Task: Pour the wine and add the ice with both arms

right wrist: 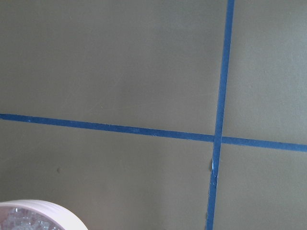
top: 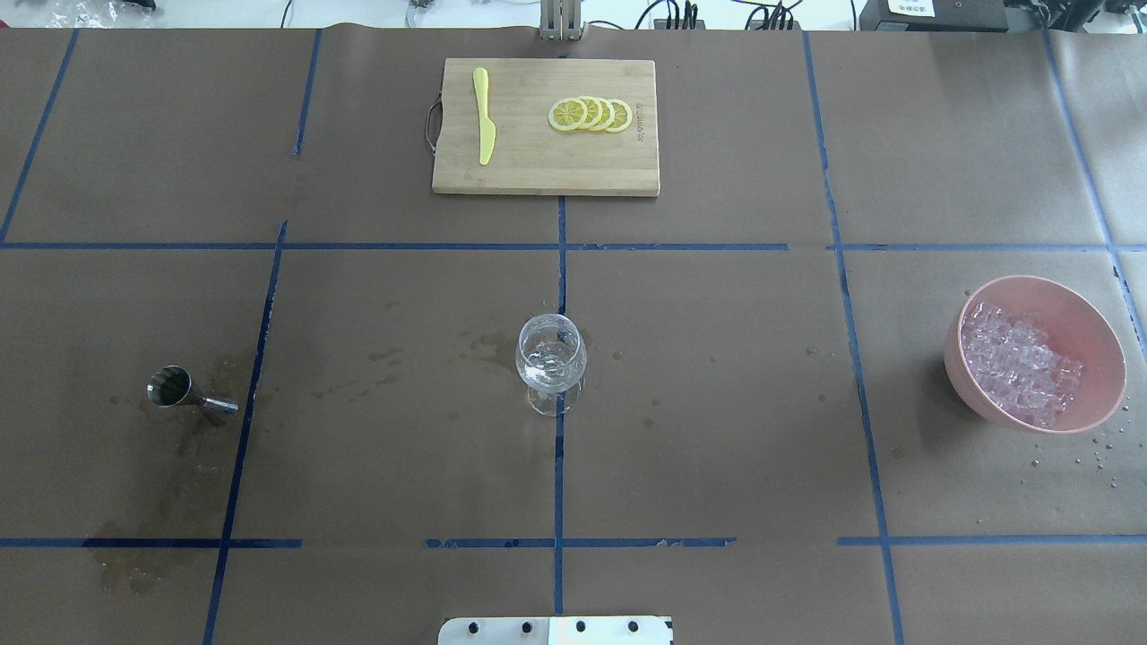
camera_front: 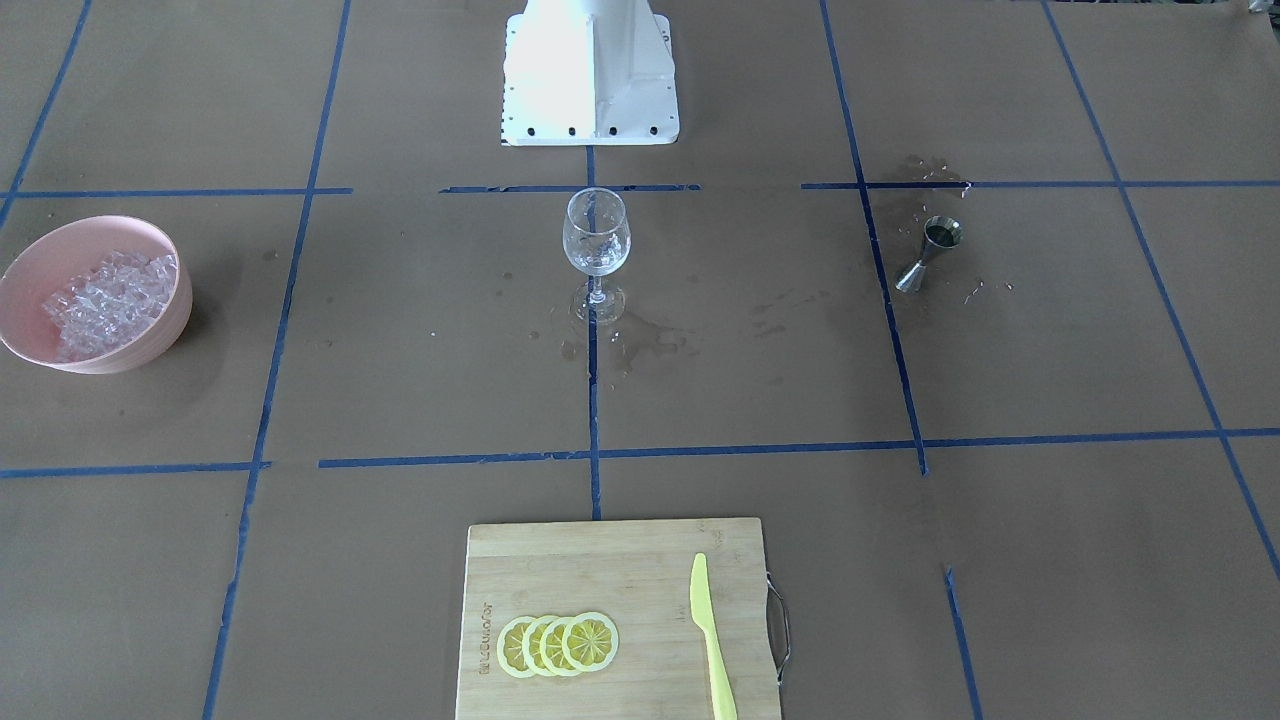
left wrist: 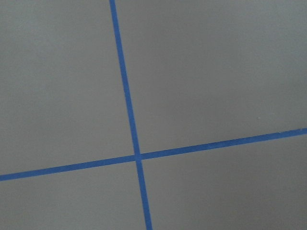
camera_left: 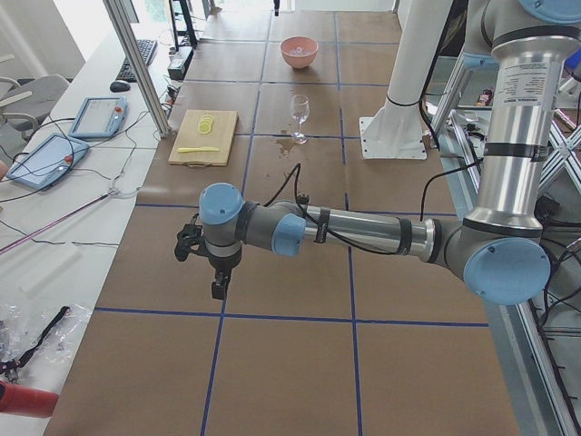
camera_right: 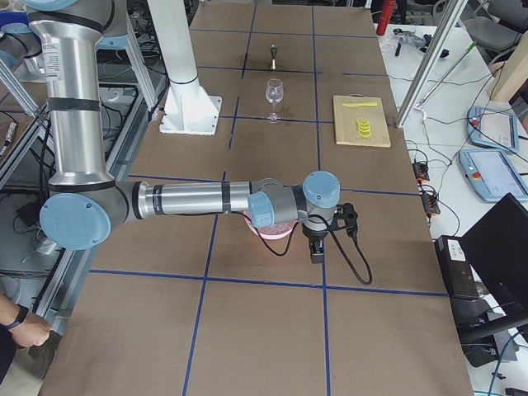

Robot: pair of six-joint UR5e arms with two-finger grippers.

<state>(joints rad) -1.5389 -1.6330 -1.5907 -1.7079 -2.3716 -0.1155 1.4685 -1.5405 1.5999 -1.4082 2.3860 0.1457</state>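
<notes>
Ice [camera_front: 105,300] is heaped in a pink bowl [camera_front: 165,335] at the worktop's [camera_front: 420,380] right end; dark wine [camera_front: 941,236] is held in the steel jigger [camera_front: 928,258], stood upright near the left end. The wine glass [camera_front: 596,240] is upright at centre. The board's [camera_front: 620,560] mark cannot be read. The left gripper [camera_left: 218,287] and right gripper [camera_right: 316,253] are apart.

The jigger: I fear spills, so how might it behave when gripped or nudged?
The jigger stands upright on a narrow foot, pinched at the waist, so a sideways nudge would probably tip it. Polished steel looks rigid yet likely slippery. The dark wine inside could slosh out if tilted.
</notes>
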